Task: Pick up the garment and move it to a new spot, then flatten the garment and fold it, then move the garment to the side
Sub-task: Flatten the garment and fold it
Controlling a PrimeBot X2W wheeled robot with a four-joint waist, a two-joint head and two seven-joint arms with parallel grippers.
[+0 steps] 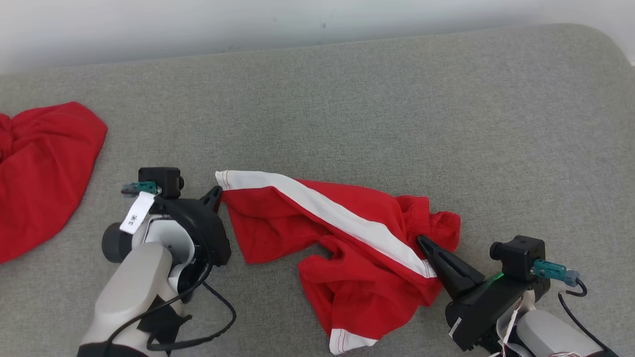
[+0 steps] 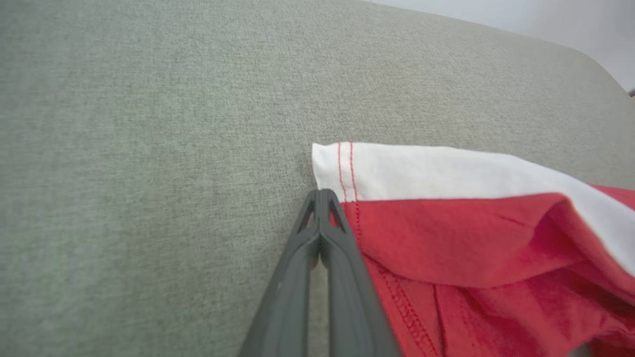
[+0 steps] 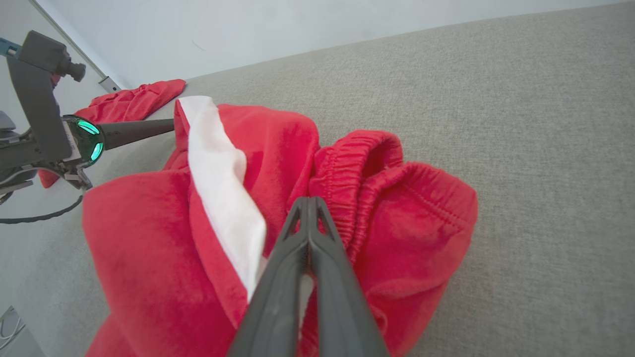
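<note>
The garment (image 1: 347,233) is a pair of red shorts with a white side stripe, lying crumpled on the grey padded surface (image 1: 347,99). My left gripper (image 1: 217,192) is shut, its tips against the white hem corner at the garment's left end (image 2: 446,233); in the left wrist view the left gripper (image 2: 321,194) has the hem's edge between its tips. My right gripper (image 1: 421,240) is shut too, lying over the stripe beside the gathered waistband (image 3: 397,198). The right gripper (image 3: 308,201) tips meet with no cloth visibly pinched. The left gripper (image 3: 168,125) also reaches in from the left there.
A second red cloth (image 1: 39,168) lies bunched at the far left of the surface, also seen as the red cloth (image 3: 131,101) behind the left arm. A pale wall (image 1: 297,20) runs along the surface's far edge. Bare grey padding stretches behind and to the right of the garment.
</note>
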